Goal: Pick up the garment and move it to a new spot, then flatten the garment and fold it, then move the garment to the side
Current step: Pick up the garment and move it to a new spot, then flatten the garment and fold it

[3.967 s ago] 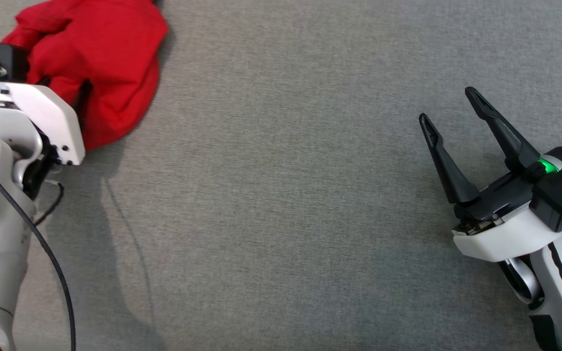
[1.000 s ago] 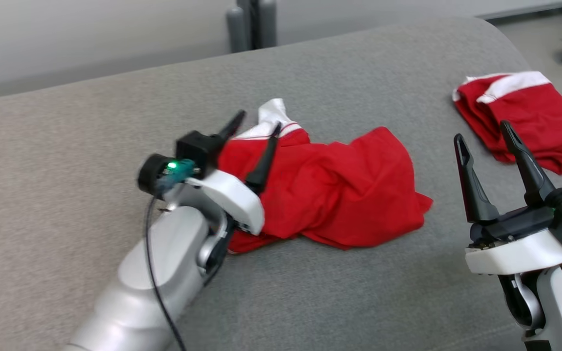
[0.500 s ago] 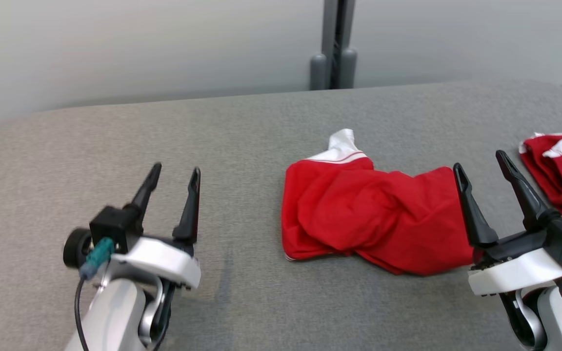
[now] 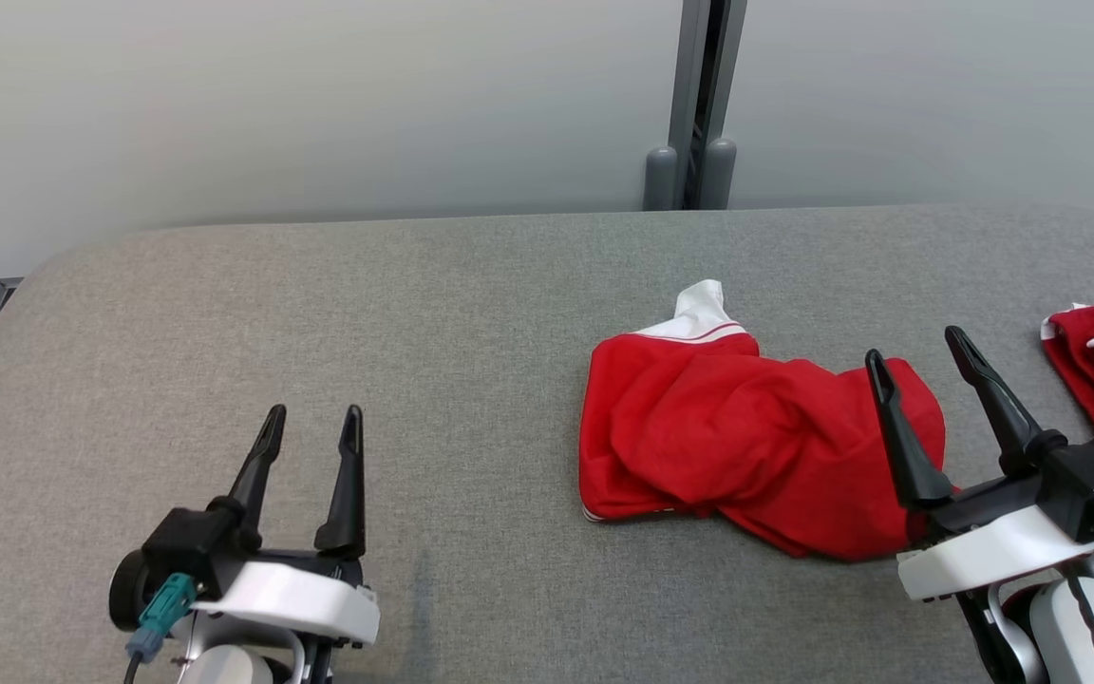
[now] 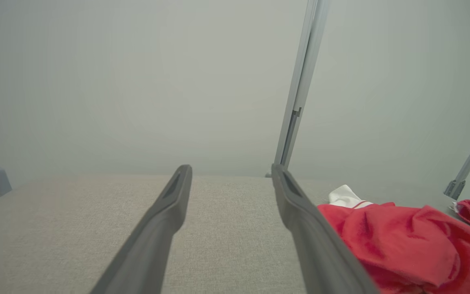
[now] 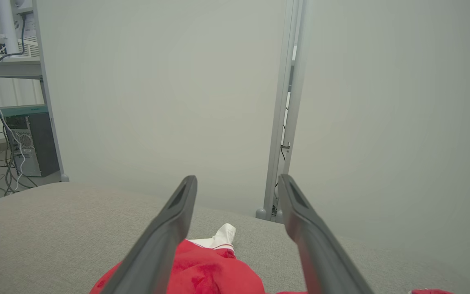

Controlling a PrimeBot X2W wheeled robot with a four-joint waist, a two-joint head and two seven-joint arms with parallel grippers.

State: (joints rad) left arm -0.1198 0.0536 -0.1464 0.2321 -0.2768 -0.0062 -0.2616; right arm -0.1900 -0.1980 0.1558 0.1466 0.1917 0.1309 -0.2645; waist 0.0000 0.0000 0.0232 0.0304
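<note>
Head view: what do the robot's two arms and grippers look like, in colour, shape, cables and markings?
Both the left gripper and right gripper have two long, tapering black fingers on a black base, over a white wrist shell. Each carries a black block with a teal connector; a black cable leaves the left one. The right forearm is pale grey with a black stripe.

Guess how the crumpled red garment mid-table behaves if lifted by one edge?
Probably floppy: the red garment lies in soft folds, so it would likely drape from a single pinch. Likely light, since the cloth looks thin. Pushed across the grey fabric table, it would probably bunch up rather than slide whole.
</note>
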